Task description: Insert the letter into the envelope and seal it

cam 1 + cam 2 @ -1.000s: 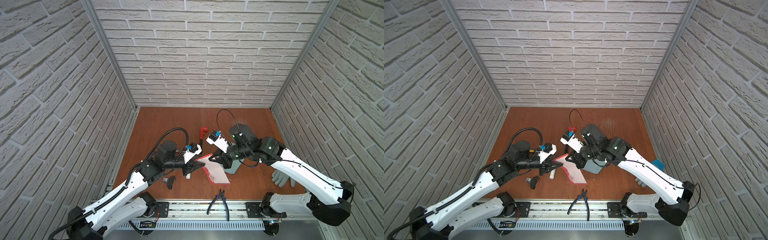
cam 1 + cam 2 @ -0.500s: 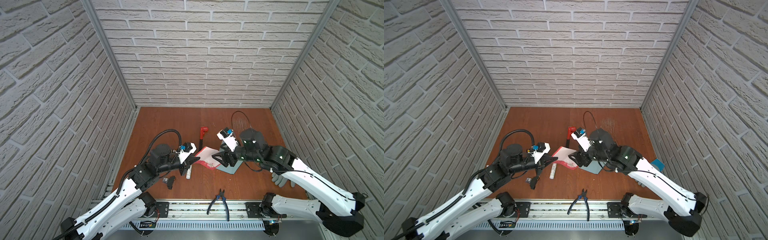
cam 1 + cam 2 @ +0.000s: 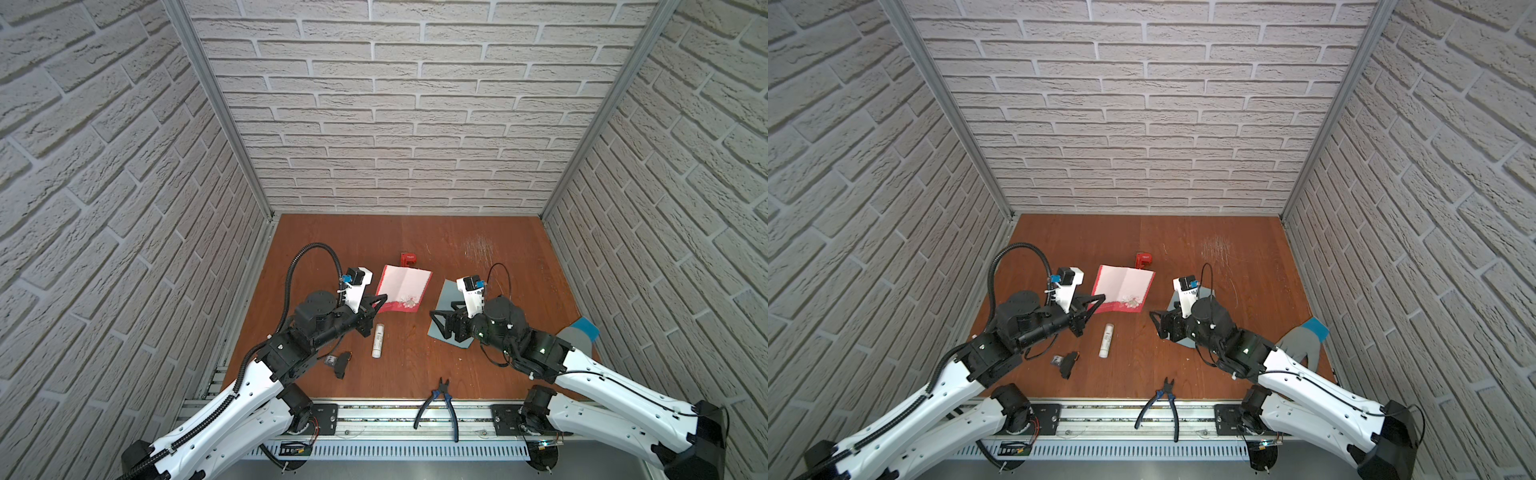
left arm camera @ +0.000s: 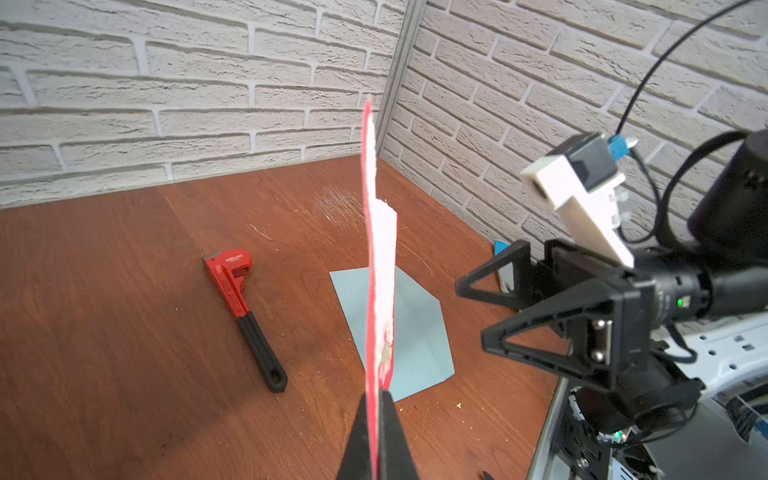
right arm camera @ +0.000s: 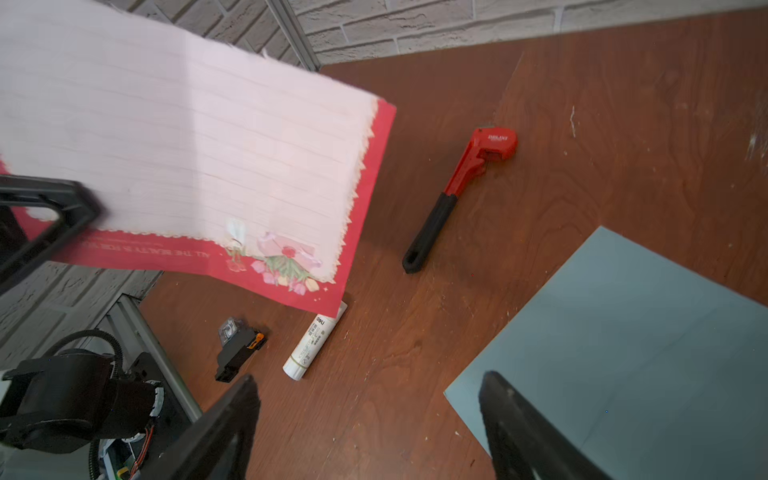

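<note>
Brown worktop, and the envelope lies flat on it under the right arm, with nothing inside yet. The letter is well apart from it, held up in the air and unfolded. The left gripper is clamped tight on its red edge, probably to carry it across. The right gripper hovers spread wide, straddling the envelope's edge, likely to pin or open it. The glue stick waits for sealing.

Red wrench head: "DELIXI"; glue stick: "deli"; letter border: "ALL THE BEAUTY'S FOR…" (upside down, partly hidden).
</note>
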Available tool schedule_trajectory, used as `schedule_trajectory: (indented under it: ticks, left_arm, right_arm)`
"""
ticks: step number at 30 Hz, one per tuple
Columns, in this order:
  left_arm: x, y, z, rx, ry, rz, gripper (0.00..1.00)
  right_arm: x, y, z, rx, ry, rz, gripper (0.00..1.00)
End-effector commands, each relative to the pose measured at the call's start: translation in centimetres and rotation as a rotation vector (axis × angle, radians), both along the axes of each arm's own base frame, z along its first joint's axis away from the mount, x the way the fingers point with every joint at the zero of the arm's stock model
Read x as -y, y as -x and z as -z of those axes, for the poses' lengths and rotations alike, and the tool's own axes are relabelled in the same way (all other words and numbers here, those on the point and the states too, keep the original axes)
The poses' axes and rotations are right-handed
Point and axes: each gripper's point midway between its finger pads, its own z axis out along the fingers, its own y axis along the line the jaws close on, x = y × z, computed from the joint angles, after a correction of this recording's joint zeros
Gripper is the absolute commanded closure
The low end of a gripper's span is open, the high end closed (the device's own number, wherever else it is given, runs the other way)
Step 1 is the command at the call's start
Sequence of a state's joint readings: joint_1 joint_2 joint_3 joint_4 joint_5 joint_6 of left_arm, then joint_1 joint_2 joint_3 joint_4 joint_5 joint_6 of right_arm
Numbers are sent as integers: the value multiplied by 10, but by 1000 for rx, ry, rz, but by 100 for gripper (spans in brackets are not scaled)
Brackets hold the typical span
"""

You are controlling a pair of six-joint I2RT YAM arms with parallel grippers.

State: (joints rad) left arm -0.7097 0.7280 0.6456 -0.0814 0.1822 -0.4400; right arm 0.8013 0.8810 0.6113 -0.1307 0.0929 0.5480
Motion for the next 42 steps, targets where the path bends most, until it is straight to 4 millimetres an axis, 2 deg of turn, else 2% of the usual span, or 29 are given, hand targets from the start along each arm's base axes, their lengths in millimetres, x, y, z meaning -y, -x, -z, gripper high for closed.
schedule_trajectory:
  ticks: [1, 10, 17, 22, 25, 27, 28, 34, 42]
  left_arm:
    - [3, -9, -11, -33, 110, -16, 100]
    - [3, -7, -22, -76, 233, 38, 100]
    - [7, 1, -31, -85, 279, 93, 100]
    - [6, 3, -30, -91, 291, 105, 100]
    - [5, 3, -26, -100, 283, 107, 100]
    - [4, 3, -23, -107, 280, 104, 100]
    - [0, 6, -29, -89, 290, 106, 100]
    - [-9, 5, -26, -95, 286, 86, 100]
    - [-10, 3, -19, -112, 258, 91, 100]
  right_arm:
    - [-16, -20, -38, 86, -184, 27, 15]
    - [-22, -46, -24, 19, -293, -2, 15]
    - [-39, -61, -28, -13, -361, -78, 15]
    - [-64, -58, -36, -45, -394, -220, 19]
    - [-81, -52, -45, -65, -444, -325, 25]
    - [-87, -51, -52, -56, -480, -362, 28]
    - [-88, -50, -55, -52, -495, -372, 29]
    - [-85, -45, -63, -37, -486, -381, 34]
    - [-70, -42, -69, -23, -429, -331, 50]
